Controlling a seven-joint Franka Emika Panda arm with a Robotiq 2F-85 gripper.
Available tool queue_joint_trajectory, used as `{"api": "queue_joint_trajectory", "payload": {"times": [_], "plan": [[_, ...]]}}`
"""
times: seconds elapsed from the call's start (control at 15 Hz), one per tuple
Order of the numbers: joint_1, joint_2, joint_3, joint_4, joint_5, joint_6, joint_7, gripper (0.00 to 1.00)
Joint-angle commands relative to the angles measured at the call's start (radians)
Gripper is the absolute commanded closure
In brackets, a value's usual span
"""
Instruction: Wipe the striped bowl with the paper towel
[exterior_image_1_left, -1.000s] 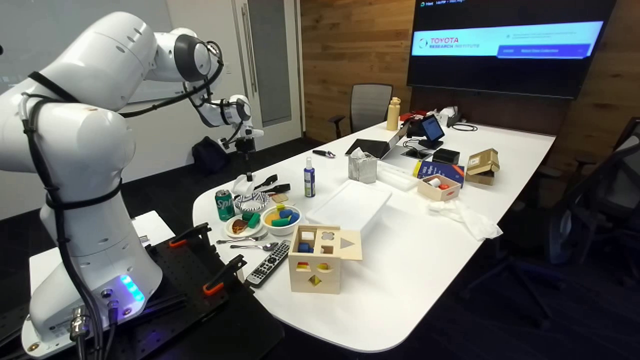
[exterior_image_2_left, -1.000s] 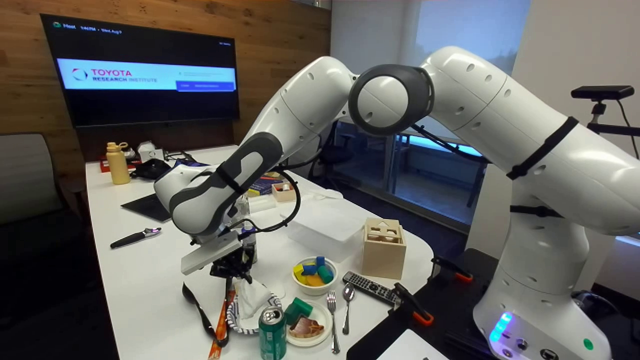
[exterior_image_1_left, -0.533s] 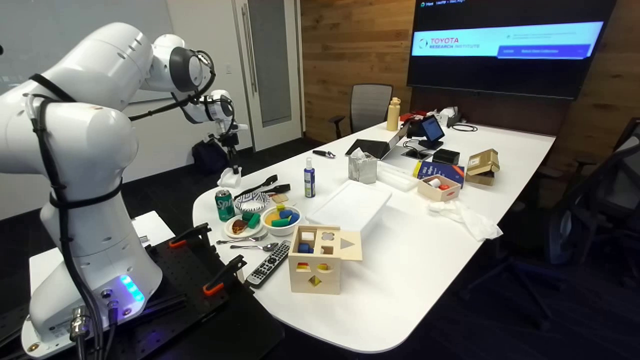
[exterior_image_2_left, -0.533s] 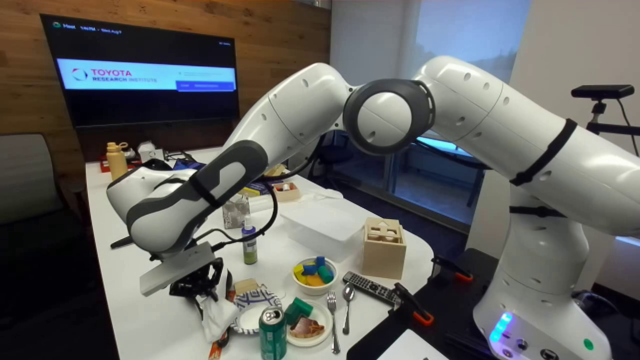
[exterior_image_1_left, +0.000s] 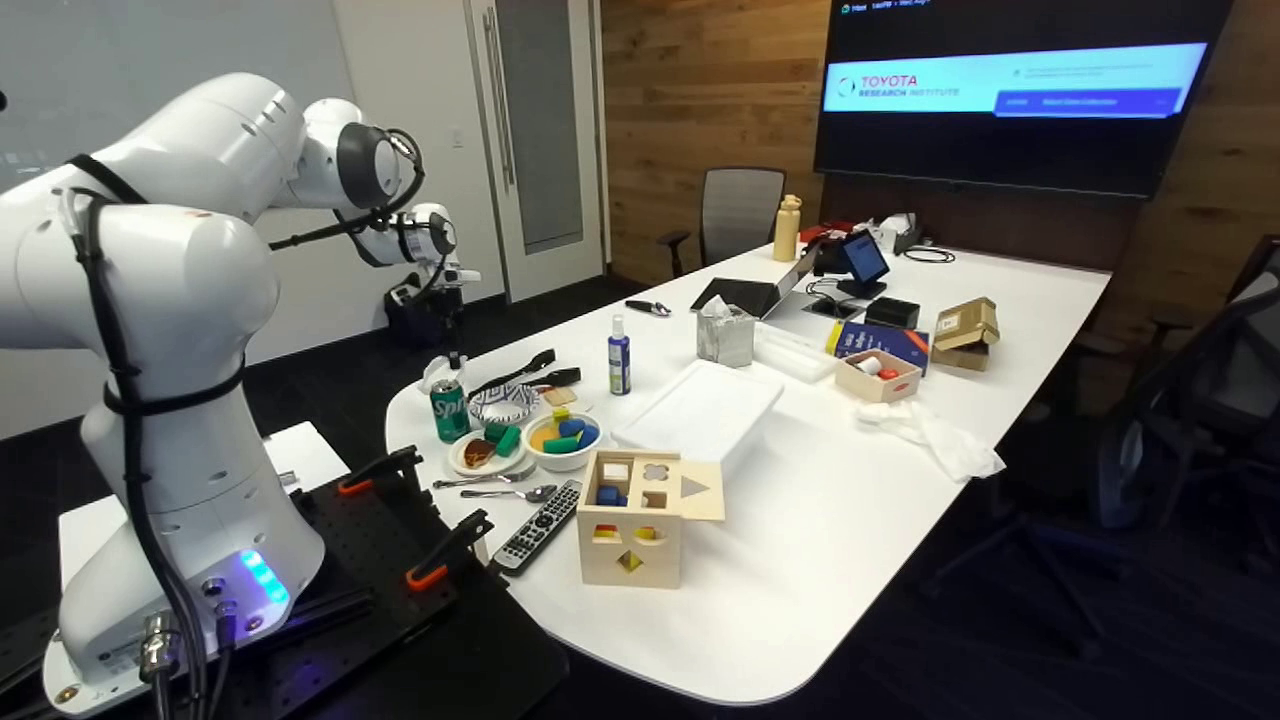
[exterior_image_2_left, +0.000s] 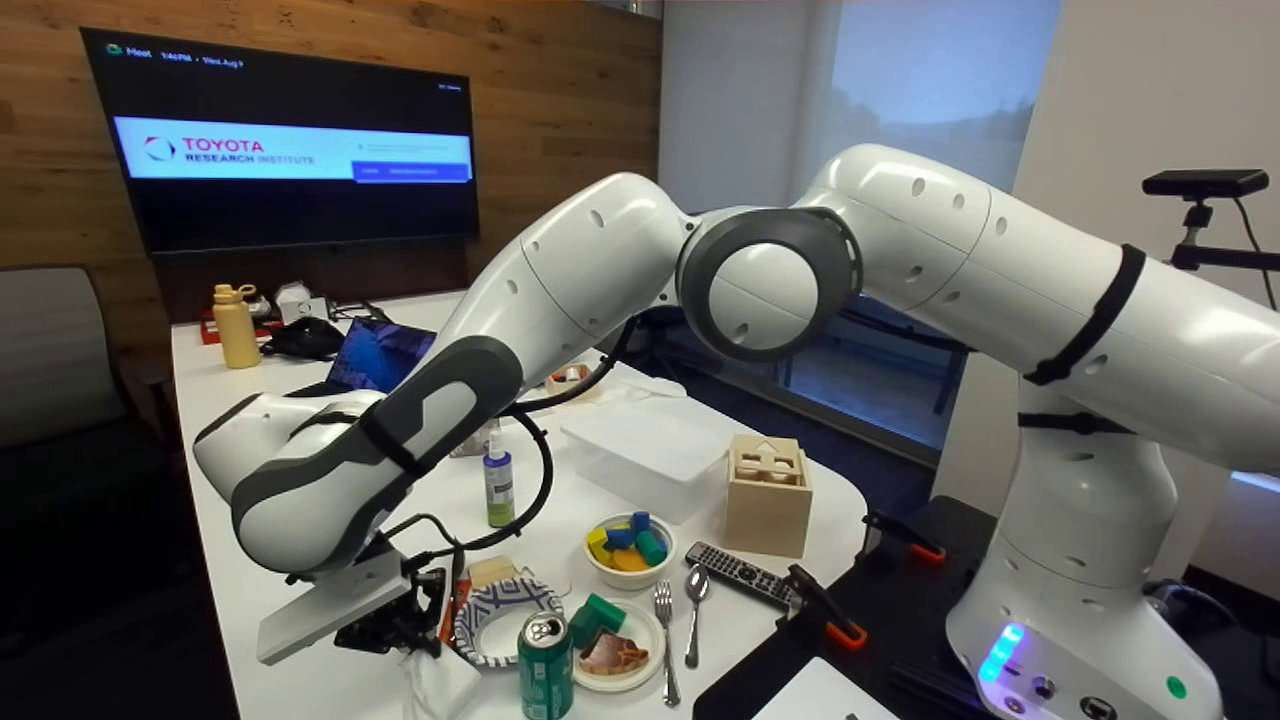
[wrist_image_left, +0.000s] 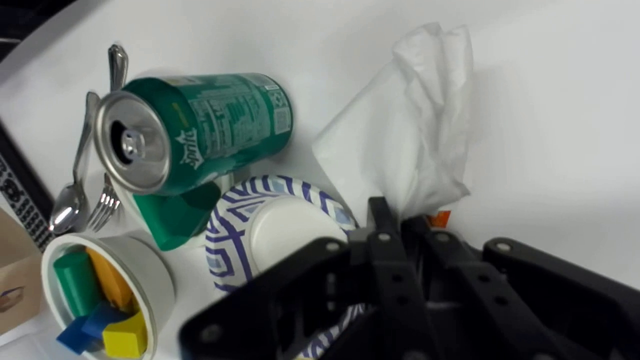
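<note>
My gripper (wrist_image_left: 400, 215) is shut on the white paper towel (wrist_image_left: 410, 130), which hangs crumpled from the fingertips in the wrist view. The gripper (exterior_image_2_left: 428, 645) and towel (exterior_image_2_left: 440, 690) are low over the table beside the bowl. In an exterior view the towel (exterior_image_1_left: 436, 373) is partly behind the green can. The striped bowl (wrist_image_left: 227, 245), white with blue geometric bands, sits just beside the towel, partly hidden by the gripper in the wrist view. It also shows in both exterior views (exterior_image_1_left: 503, 404) (exterior_image_2_left: 475, 640), with its white inside uncovered.
A green Sprite can (wrist_image_left: 225, 120) stands close to the bowl and towel. A small plate (exterior_image_2_left: 648, 622) with toy food and a bowl of blocks (exterior_image_2_left: 628, 580) are nearby. Black utensils (exterior_image_1_left: 512, 373) lie behind the striped bowl. A spray bottle (exterior_image_2_left: 499, 490) stands farther back.
The gripper moved the towel sideways away from the striped bowl and lowered it towards the table beside it. The bowl has not visibly moved.
</note>
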Motion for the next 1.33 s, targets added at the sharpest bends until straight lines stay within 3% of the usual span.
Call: {"api": "queue_joint_trajectory", "payload": {"times": [0.0, 0.47, 0.53, 1.0, 1.27], "plan": [[0.000, 0.039, -0.009, 0.064, 0.006, -0.029, 0.022, 0.57], [0.000, -0.006, -0.014, -0.001, -0.047, 0.105, -0.056, 0.04], [0.007, -0.020, -0.020, -0.014, -0.065, 0.119, -0.051, 0.01], [0.077, -0.250, -0.040, -0.256, -0.230, 0.203, 0.036, 0.00], [0.079, -0.400, -0.032, -0.412, -0.269, 0.231, 0.093, 0.00]]}}
